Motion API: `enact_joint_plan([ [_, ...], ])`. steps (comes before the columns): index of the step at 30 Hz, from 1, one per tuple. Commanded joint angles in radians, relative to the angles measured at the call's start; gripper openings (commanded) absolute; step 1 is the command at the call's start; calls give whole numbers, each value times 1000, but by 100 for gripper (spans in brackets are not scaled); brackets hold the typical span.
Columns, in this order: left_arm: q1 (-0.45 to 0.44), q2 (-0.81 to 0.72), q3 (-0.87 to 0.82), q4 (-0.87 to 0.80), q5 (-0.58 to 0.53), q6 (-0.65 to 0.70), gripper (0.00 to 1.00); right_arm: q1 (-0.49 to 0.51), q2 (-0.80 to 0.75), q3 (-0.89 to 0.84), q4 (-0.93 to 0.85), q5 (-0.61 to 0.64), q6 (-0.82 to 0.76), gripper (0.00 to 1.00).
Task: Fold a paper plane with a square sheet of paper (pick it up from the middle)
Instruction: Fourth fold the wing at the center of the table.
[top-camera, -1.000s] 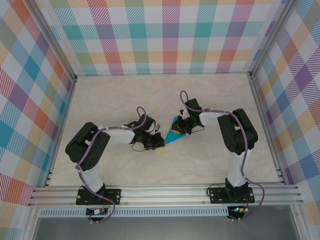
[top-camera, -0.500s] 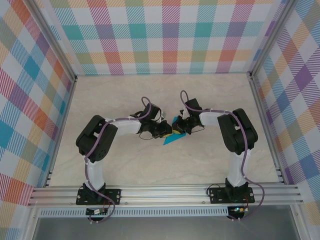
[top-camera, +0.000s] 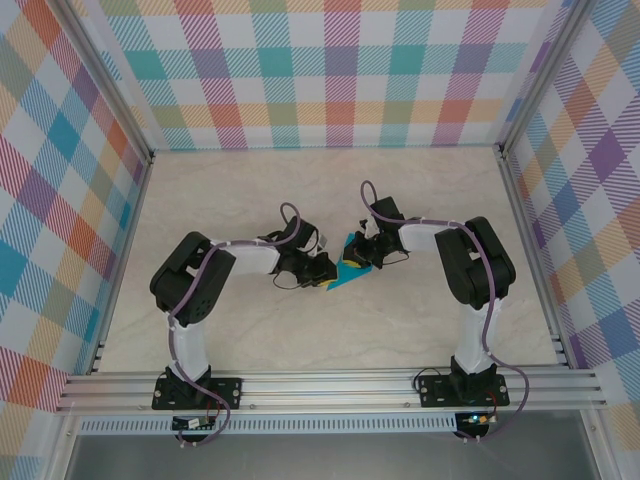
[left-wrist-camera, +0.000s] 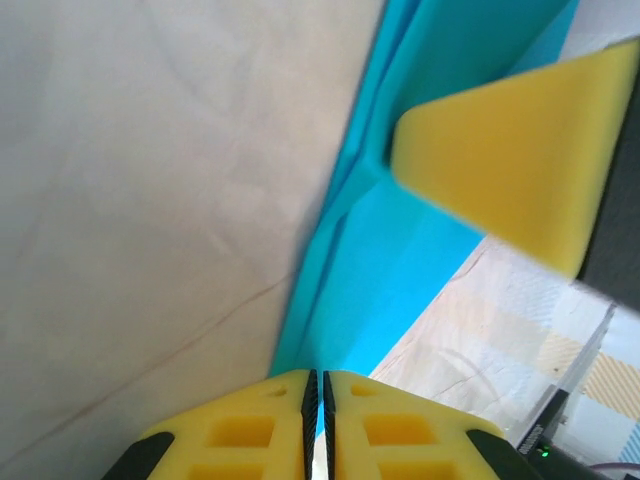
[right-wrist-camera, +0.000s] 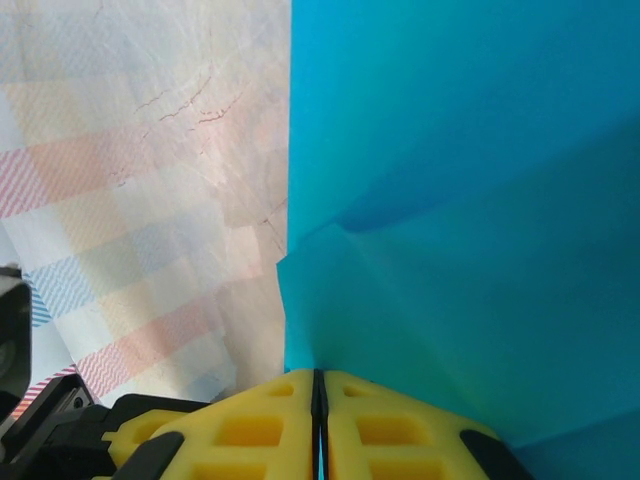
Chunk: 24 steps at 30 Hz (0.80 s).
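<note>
Over beige table (top-camera: 420, 330), left jaws run along the fold while right jaws pinch the paper plane (top-camera: 351, 272).

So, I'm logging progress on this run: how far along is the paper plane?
Done: the teal sheet already has folded layers and a crease. In hand: the left gripper runs along the fold and the right gripper is shut on one edge. To do: it is no narrow dart yet, so more folds remain.

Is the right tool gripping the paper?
Yes: in the right wrist view the right tool is shut, with the teal paper running down into the seam between its yellow fingers.
</note>
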Motion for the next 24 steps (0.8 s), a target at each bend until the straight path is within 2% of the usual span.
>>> enact_joint_plan([
  [1,11,-39,-60,-193,-91,43,13,4,72,-18,-76,76,-12,11],
  [7,11,-129,-51,-165,-114,29,14,3,71,-19,-75,76,-12,11],
  [12,-2,-137,26,-141,-59,22,16,3,75,-17,-74,76,-9,11],
  [17,-17,-75,75,-71,33,-16,16,2,74,-19,-73,74,-8,11],
  [24,-27,15,101,-10,99,-46,17,3,73,-20,-75,75,-9,11],
])
